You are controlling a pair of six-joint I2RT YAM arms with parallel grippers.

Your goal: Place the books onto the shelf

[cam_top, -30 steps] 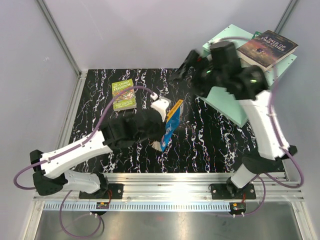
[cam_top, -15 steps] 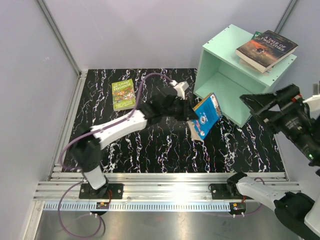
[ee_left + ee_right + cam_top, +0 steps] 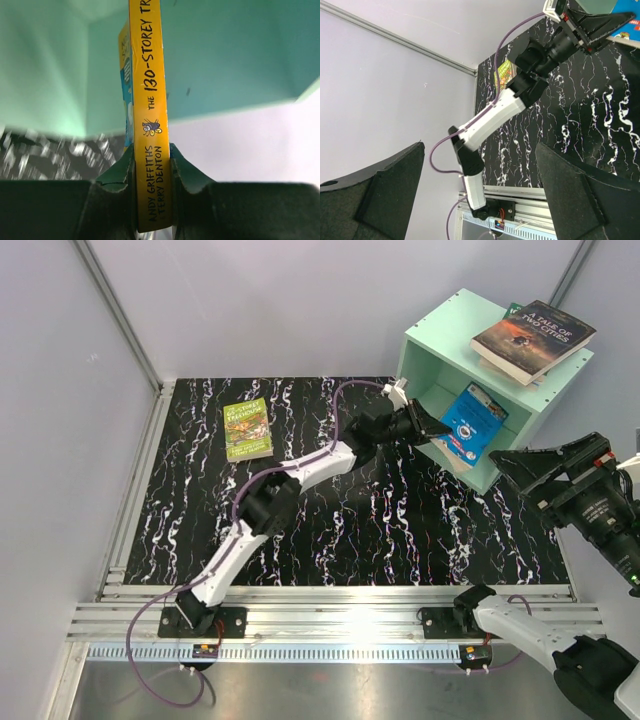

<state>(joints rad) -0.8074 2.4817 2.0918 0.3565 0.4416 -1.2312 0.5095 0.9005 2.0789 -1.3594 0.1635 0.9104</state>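
1. Books first, from the overhead camera: the blue book (image 3: 470, 425) stands tilted in the open face of the mint shelf (image 3: 448, 322). My left gripper (image 3: 432, 427) pinches it, its arm stretched far across the table (image 3: 300, 530). Two more lie stacked on the shelf's roof, the dark "A Tale of Two Cities" (image 3: 535, 335) on top and a green cover (image 3: 514, 309) peeking out beneath. A lime-green book (image 3: 247, 428) lies flat at the far left of the table.
2. Same view, the room: the tabletop is black with white marble veins. Pale lilac-grey walls stand left, far and right, and an aluminium rail (image 3: 350, 605) runs along the near edge. My right gripper (image 3: 530, 472) hangs at the right, near the shelf but apart from it.
3. Left wrist shows what the overhead hides: a yellow spine (image 3: 148, 100) reading "130-STOREY", by Andy Griffiths and Terry Denton. Both fingers (image 3: 120, 172) press against its sides. Mint shelf walls fill the background, with blurred marble at lower left.
4. Right wrist: its fingers (image 3: 385, 195) are spread wide and grip nothing. Between them I see back across the table to the left arm.
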